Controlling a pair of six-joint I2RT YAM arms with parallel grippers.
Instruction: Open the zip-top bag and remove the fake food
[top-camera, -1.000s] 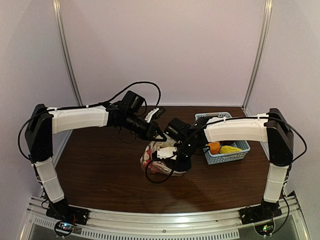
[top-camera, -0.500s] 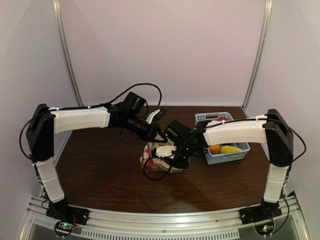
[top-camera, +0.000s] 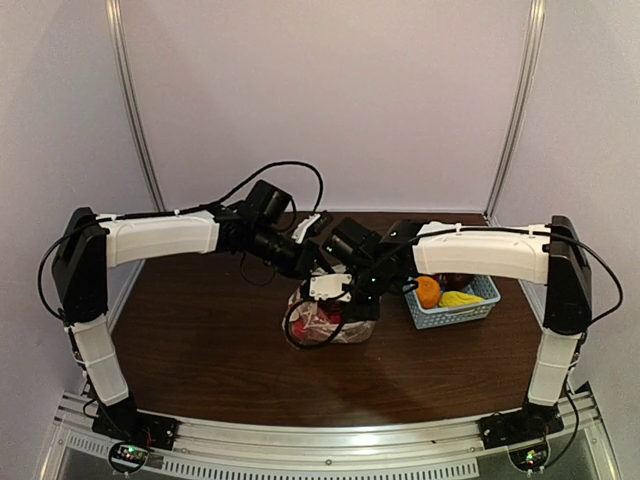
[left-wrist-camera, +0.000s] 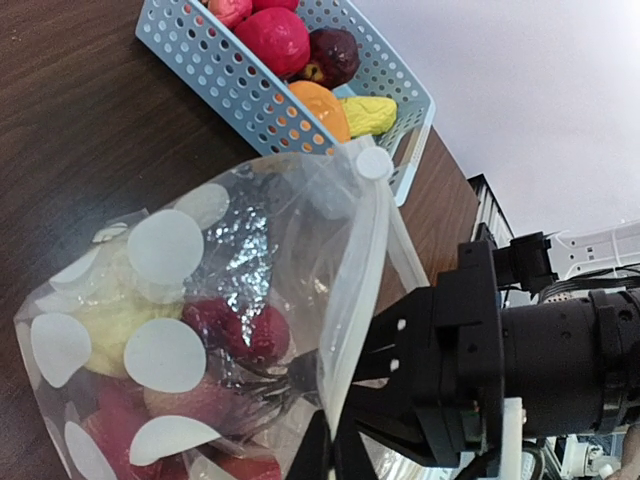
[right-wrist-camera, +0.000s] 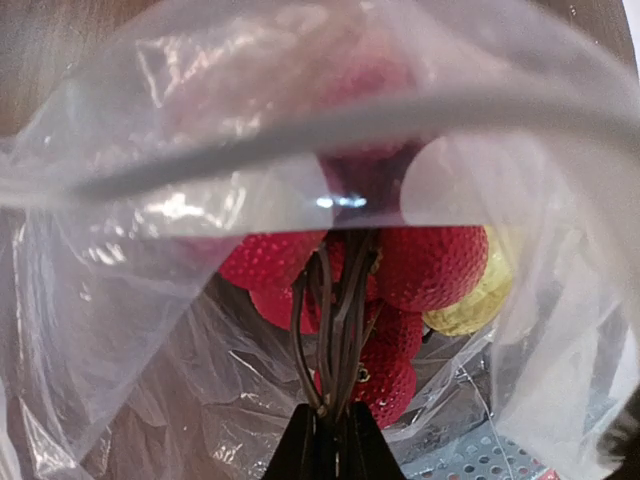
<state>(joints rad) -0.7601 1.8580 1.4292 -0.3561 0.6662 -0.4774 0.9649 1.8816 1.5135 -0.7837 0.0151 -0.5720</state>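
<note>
The zip-top bag (top-camera: 325, 322) stands mid-table, clear with white dots (left-wrist-camera: 165, 245), its white zip strip (left-wrist-camera: 350, 300) parted. My left gripper (left-wrist-camera: 335, 450) is shut on the bag's rim at the strip and holds it up. My right gripper (right-wrist-camera: 330, 440) reaches into the bag's mouth. It is shut on the brown stems (right-wrist-camera: 335, 330) of a bunch of red bumpy fake food (right-wrist-camera: 440, 265). A yellow piece (right-wrist-camera: 470, 305) lies beside the bunch inside the bag. In the top view, the right gripper (top-camera: 337, 297) sits just over the bag, close under the left one (top-camera: 318, 266).
A light-blue basket (top-camera: 450, 316) stands right of the bag, holding orange (top-camera: 428, 291), yellow (top-camera: 460, 298) and red fruits (left-wrist-camera: 272, 38). In the left wrist view, the right arm's black wrist (left-wrist-camera: 500, 340) sits close against the bag's rim. Walls close off the back and sides.
The right gripper has closed onto the stems inside the bag and drawn up and back a little. The bag now stands more upright. The left gripper has kept its hold.
</note>
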